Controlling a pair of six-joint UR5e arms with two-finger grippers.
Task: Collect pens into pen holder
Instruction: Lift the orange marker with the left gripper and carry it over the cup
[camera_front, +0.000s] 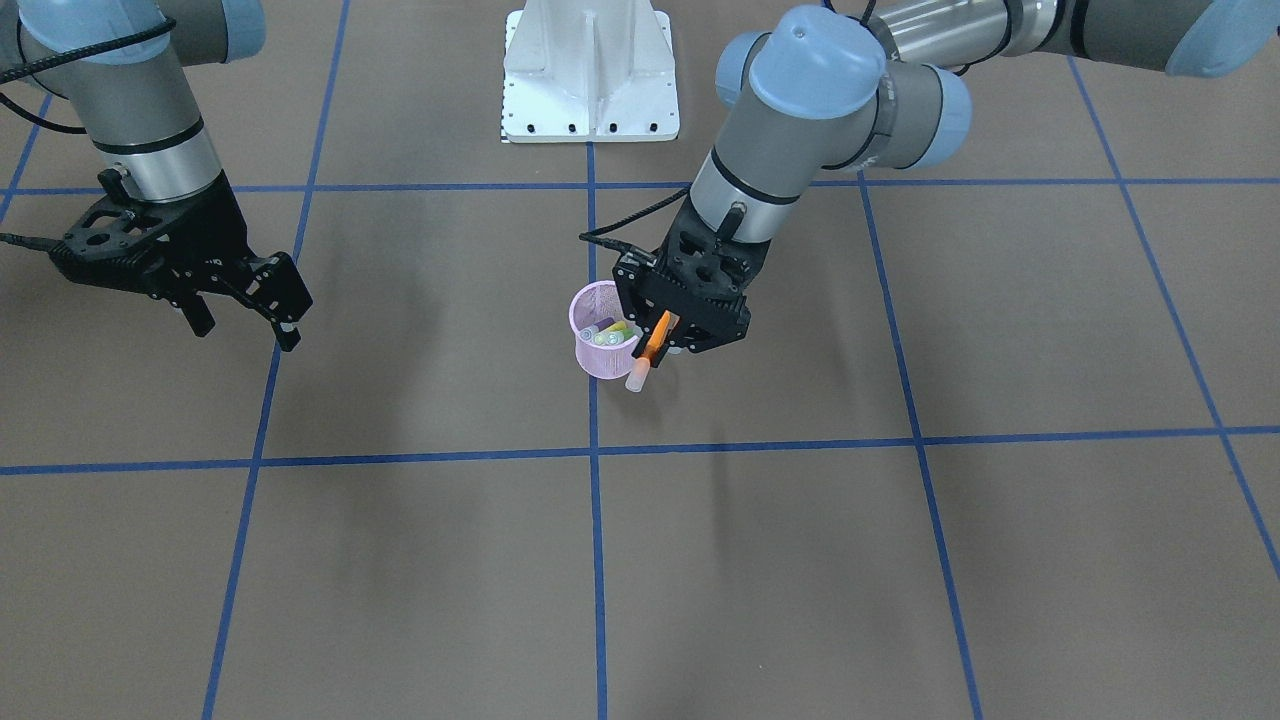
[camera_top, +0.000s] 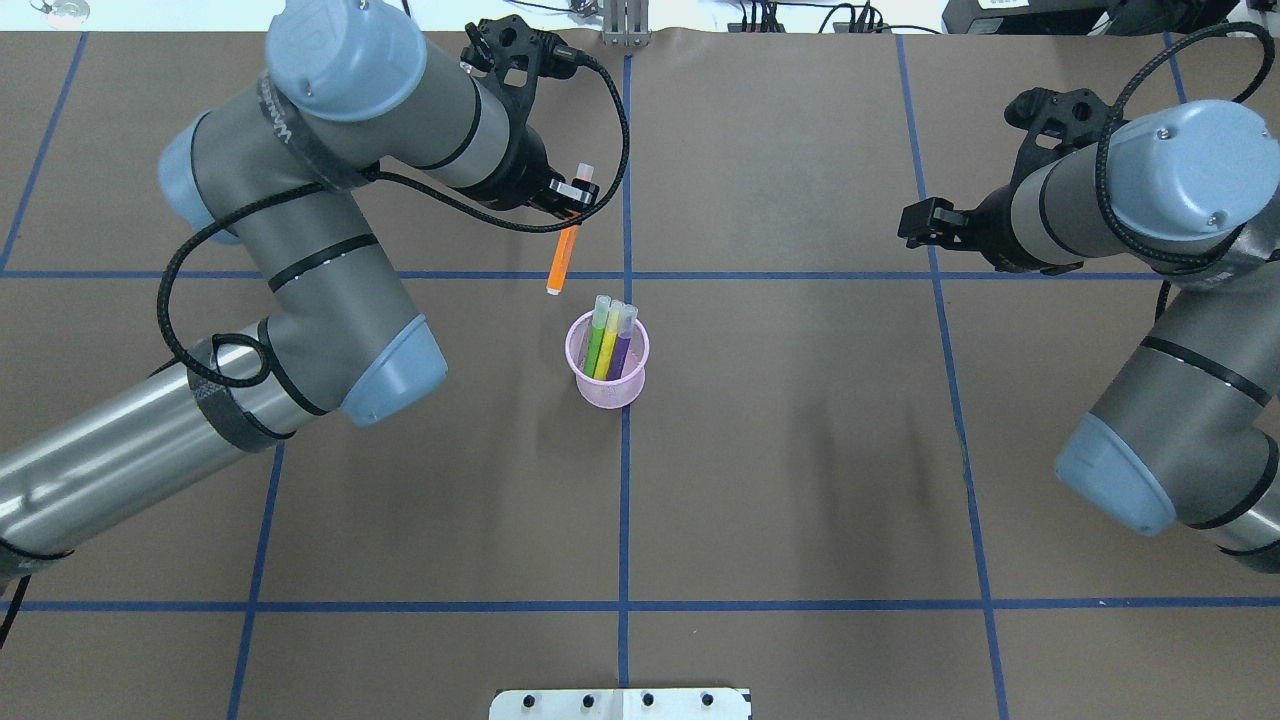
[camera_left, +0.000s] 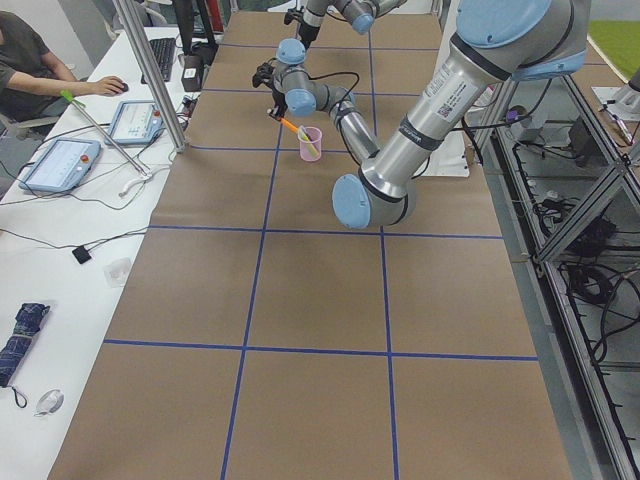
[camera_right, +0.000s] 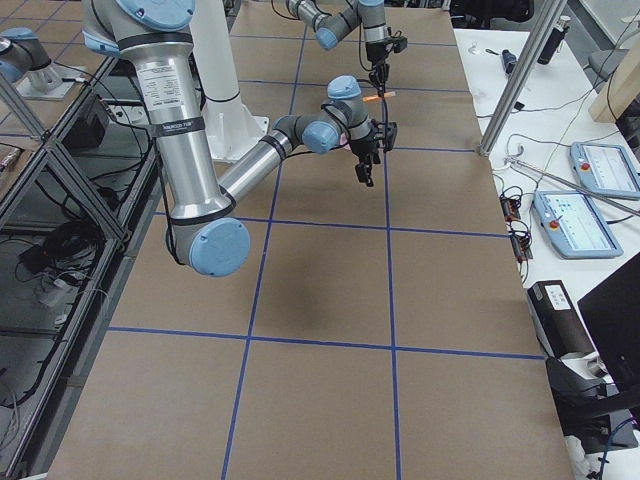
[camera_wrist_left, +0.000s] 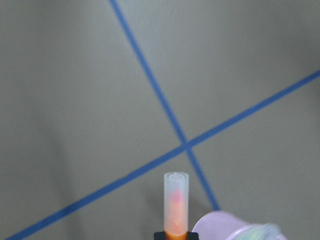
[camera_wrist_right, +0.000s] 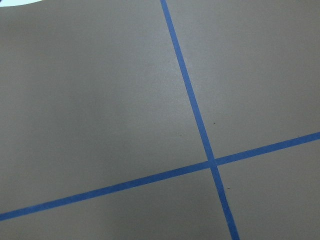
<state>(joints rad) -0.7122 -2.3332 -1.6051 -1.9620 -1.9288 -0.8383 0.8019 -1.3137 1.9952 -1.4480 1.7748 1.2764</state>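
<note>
The pink mesh pen holder (camera_top: 607, 362) stands at the table's middle (camera_front: 603, 343) and holds the green pen (camera_top: 597, 342), the yellow pen (camera_top: 609, 341) and the purple pen (camera_top: 621, 346). My left gripper (camera_top: 573, 207) is shut on the orange pen (camera_top: 562, 259), held in the air just beyond the holder; it also shows in the front view (camera_front: 652, 342) and the left wrist view (camera_wrist_left: 176, 205). The holder's rim (camera_wrist_left: 227, 226) lies just right of the pen there. My right gripper (camera_front: 245, 325) is open and empty, far from the holder.
The white robot base (camera_front: 590, 70) stands at the table's robot-side edge. Blue tape lines (camera_top: 626, 500) cross the brown table. Operator tablets (camera_left: 65, 160) lie on a side bench beyond the table.
</note>
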